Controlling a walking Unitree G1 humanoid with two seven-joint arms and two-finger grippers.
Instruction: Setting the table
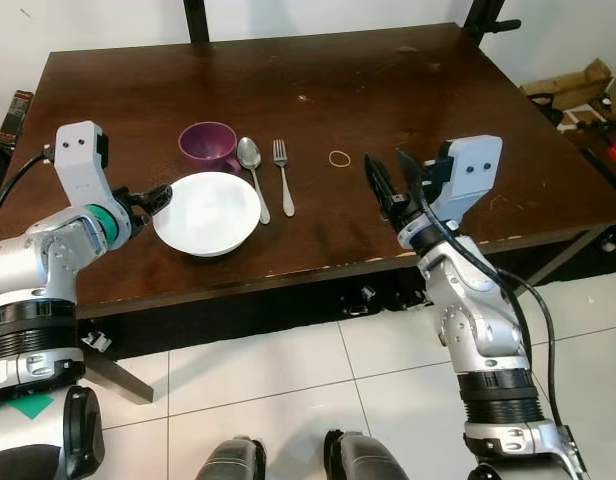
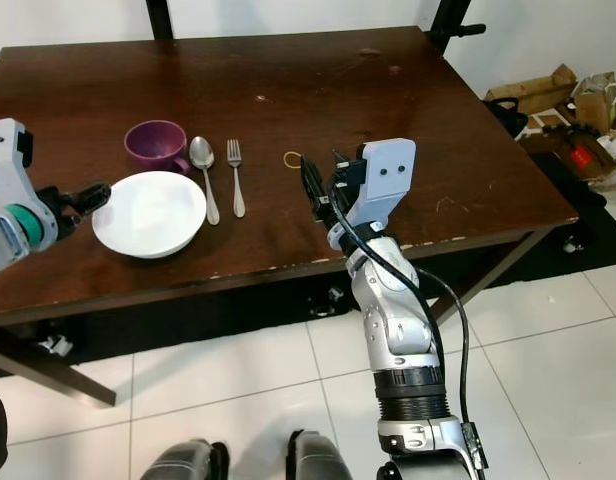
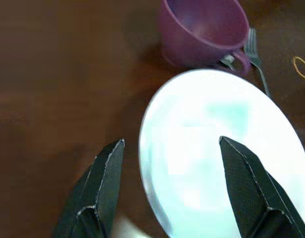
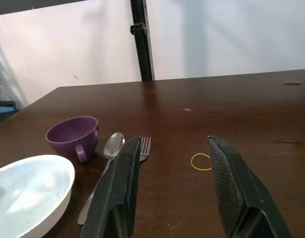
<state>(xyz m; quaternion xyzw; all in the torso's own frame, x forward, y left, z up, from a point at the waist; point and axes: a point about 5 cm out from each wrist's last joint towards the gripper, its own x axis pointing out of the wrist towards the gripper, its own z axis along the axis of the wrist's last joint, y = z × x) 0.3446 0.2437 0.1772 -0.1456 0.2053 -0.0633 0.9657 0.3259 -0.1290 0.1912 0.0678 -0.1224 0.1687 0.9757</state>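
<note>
Both grippers are spread wide and hold nothing: the left gripper [image 1: 160,196] sits at the near left edge of the plate [image 1: 208,212], its fingers [image 3: 105,183] straddling the rim, and the right gripper [image 1: 390,176] hovers over the table [image 1: 388,90], just right of the rubber band [image 1: 340,157]. Behind the white plate stands a purple cup [image 1: 209,146]. Right of both lie a spoon [image 1: 253,172] and a fork [image 1: 283,175], side by side.
</note>
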